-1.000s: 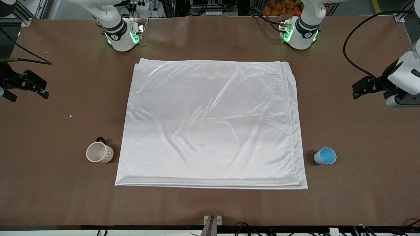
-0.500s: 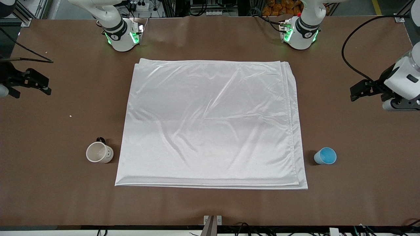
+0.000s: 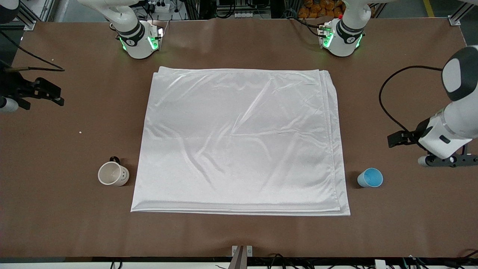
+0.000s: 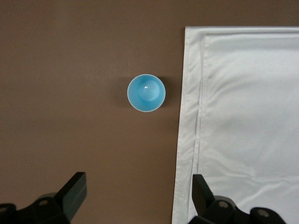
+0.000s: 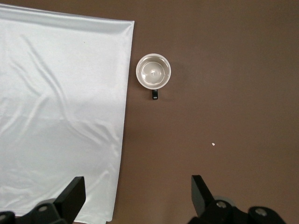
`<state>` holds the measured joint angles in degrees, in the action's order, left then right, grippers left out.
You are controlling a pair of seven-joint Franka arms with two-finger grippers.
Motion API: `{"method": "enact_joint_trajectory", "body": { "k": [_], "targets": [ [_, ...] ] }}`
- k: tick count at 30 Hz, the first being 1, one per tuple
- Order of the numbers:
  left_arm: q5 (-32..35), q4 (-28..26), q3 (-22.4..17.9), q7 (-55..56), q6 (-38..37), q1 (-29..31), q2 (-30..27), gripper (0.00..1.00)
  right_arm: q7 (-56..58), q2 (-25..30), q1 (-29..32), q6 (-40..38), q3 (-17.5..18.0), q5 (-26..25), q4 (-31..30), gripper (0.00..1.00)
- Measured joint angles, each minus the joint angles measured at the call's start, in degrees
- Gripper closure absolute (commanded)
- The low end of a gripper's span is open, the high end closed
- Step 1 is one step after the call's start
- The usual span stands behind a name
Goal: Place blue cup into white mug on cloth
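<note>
Two spread grippers (left (image 4: 135,198), right (image 5: 138,198)) aloft, cloth (image 3: 239,142) between blue cup (image 3: 370,177), white mug (image 3: 113,174)

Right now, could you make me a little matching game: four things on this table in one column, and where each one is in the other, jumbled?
Things:
1. blue cup
2. white mug
3. cloth
4. left claw

Places:
A. spread flat across the middle of the table
B. on the bare table beside the cloth, toward the right arm's end
C. up in the air, open, above the table near the blue cup
D. on the bare table beside the cloth, toward the left arm's end

Pairs: 1-D, 2-B, 3-A, 4-C
</note>
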<state>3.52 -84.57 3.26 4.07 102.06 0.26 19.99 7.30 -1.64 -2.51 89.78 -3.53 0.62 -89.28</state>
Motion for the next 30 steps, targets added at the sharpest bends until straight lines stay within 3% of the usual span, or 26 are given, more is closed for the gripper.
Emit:
{"method": "enact_joint_trajectory", "body": {
  "k": [9,17,30],
  "targets": [
    [0.0,0.2,-2.0,-0.7,7.5,0.2,10.0,0.00,0.0,-3.5,0.0,-1.2,0.0,0.1,-0.3,0.00],
    [0.0,0.6,-2.5,-2.0,12.3,0.2,14.9,0.00,0.2,-6.8,0.0,-1.5,0.0,0.2,-2.6,0.00],
    [0.0,0.8,-2.7,-2.3,15.0,1.6,17.1,0.00,0.3,-12.2,-0.2,12.5,0.0,0.3,-12.7,0.00]
  ]
}}
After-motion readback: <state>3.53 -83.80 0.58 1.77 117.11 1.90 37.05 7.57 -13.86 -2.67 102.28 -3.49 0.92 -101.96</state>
